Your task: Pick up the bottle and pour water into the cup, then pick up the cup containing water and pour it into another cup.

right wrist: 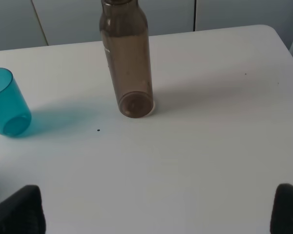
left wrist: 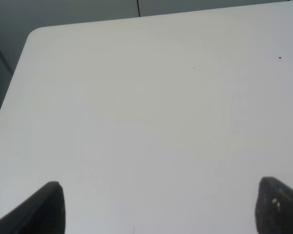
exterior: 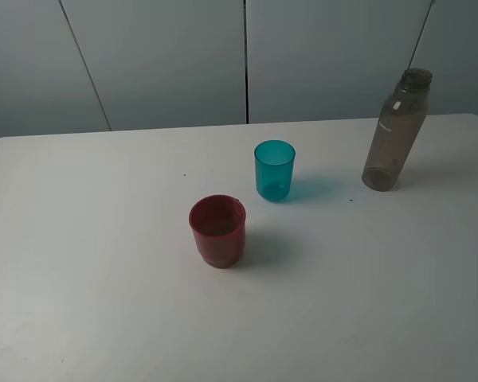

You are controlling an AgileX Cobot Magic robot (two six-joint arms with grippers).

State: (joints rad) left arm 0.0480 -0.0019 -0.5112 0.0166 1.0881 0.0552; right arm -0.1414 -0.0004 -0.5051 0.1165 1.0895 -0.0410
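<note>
The smoky-brown bottle (exterior: 396,131) stands upright and capless at the table's back right; it also shows in the right wrist view (right wrist: 128,58). The teal cup (exterior: 274,169) stands upright near the table's middle and shows in the right wrist view (right wrist: 6,101). The red cup (exterior: 217,230) stands in front and left of it. No arm shows in the exterior view. My left gripper (left wrist: 158,207) is open and empty over bare table. My right gripper (right wrist: 158,209) is open and empty, short of the bottle.
The white table (exterior: 95,263) has rounded corners; its back edge runs along grey wall panels (exterior: 167,56). A small dark speck (exterior: 351,200) lies between the teal cup and the bottle.
</note>
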